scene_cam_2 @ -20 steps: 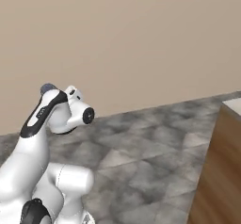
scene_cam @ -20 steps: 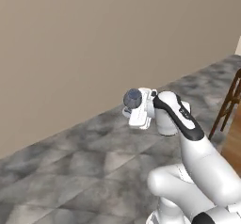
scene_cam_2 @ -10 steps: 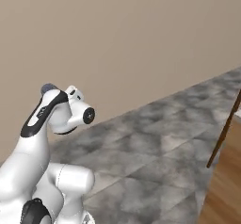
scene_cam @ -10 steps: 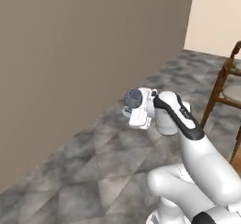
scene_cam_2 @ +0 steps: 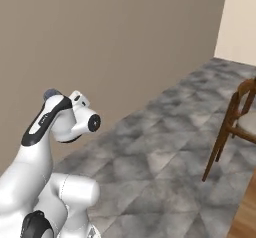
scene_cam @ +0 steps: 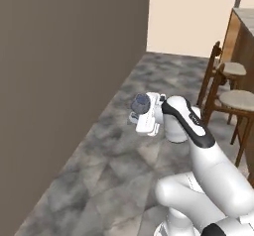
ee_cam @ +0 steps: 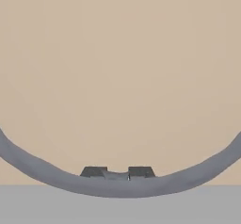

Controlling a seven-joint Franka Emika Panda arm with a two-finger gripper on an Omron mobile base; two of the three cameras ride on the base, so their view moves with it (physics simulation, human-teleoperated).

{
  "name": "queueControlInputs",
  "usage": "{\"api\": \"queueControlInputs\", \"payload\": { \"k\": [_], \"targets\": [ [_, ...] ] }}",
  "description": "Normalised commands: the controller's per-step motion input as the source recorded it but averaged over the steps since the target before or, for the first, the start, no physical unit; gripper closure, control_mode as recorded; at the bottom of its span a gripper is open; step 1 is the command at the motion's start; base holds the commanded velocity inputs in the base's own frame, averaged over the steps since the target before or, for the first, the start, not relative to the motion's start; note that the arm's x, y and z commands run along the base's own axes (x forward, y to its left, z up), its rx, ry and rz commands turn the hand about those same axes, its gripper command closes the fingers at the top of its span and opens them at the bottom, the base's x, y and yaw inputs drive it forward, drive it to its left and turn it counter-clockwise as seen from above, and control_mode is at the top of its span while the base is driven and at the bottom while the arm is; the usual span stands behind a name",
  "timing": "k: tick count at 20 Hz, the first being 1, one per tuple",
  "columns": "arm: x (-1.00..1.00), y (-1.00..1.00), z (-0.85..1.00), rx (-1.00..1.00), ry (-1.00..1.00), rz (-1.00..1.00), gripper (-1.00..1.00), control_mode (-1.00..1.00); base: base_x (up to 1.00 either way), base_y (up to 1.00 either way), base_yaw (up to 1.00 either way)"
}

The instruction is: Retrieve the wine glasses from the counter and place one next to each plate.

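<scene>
Glossy white rounded arm (scene_cam: 208, 175), black band on forearm, dark joint caps

No text, label, brand, number or sign can be read anywhere

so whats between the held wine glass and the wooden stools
Bare grey stone floor and the arm's wrist, in the left base view; wine glass, gripper, stools.
</scene>
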Motion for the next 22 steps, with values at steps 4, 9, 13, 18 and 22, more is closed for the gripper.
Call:
{"api": "queueControlInputs", "payload": {
  "k": [4,9,13,18,22],
  "targets": [
    [0.0,0.0,0.0,0.0,0.0,0.0,1.0,1.0,1.0,0.47,-0.49],
    [0.0,0.0,0.0,0.0,0.0,0.0,1.0,1.0,0.96,0.62,-0.5],
    [0.0,0.0,0.0,0.0,0.0,0.0,1.0,1.0,0.54,0.63,-0.44],
    [0.0,0.0,0.0,0.0,0.0,0.0,1.0,1.0,0.8,0.62,-0.46],
    [0.0,0.0,0.0,0.0,0.0,0.0,1.0,1.0,0.94,0.79,-0.49]
  ]
}}
